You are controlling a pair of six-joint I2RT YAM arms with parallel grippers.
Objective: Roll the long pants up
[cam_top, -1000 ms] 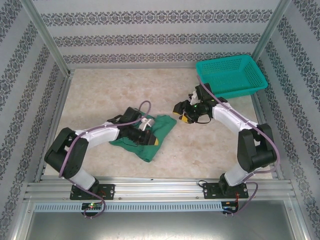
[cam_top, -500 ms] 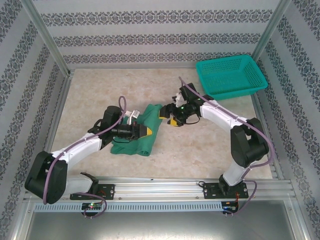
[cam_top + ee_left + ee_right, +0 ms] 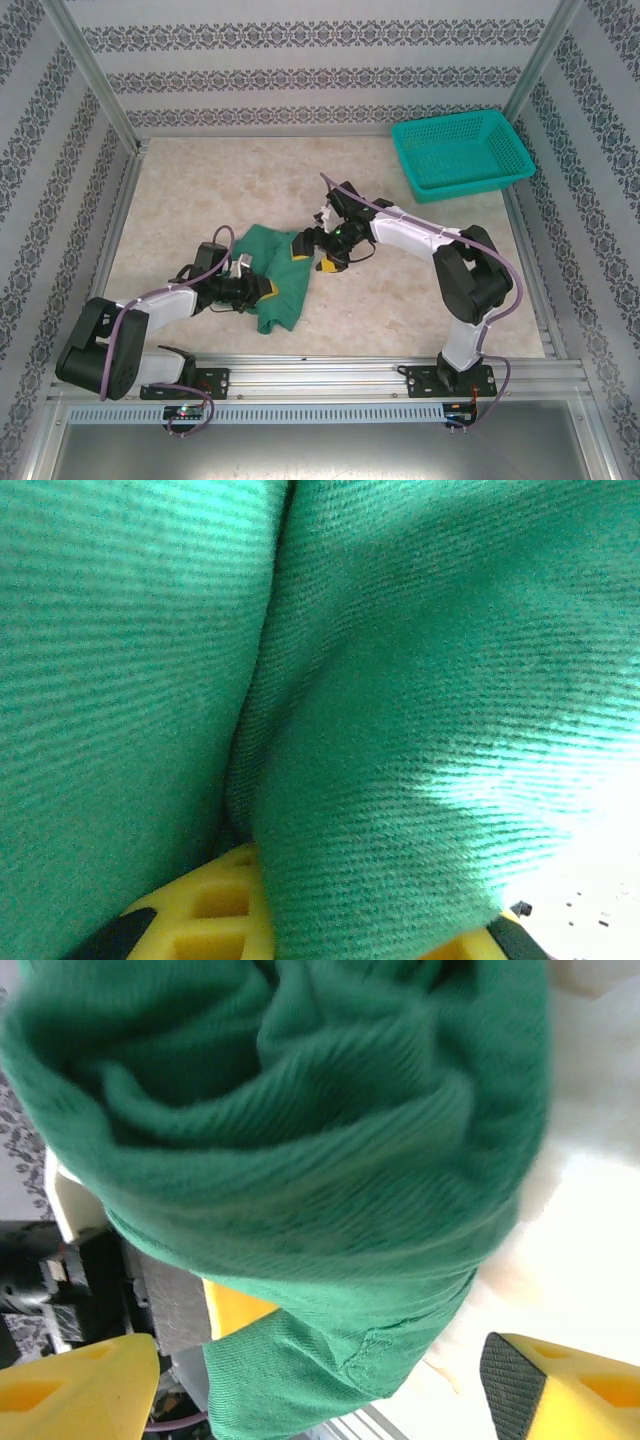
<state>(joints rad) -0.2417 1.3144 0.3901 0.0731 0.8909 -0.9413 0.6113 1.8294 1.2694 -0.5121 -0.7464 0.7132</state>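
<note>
**Only my left gripper has closed on the bundle, and the roll could come apart**

Since a second ago my right arm has swung away from the basket (image 3: 465, 184) and across to the pants, its fingers spreading on the way. My left arm has drawn back toward the left, dragging the cloth with it.

The left gripper (image 3: 262, 290) is pressed together on a fold of the long pants (image 3: 272, 252); in the left wrist view the cloth runs down between the yellow fingers (image 3: 210, 912). The right gripper (image 3: 312, 254) stands spread wide at the far-right end of the bundle, touching or nearly touching it. From its wrist I see one finger (image 3: 80, 1382) on each side, with rolled layers straight ahead and a loose hem hanging below.

The pants lie bunched on the table (image 3: 400, 300), left of centre, well apart from the basket.

I judge the roll to be slack. If I close the right side on the hem or the outer layer alone, a pull would unwind it. The left pinch holds only one fold, so tugging there could slide the layers out. The two grippers are also near each other, and a careless reach might knock them together.
</note>
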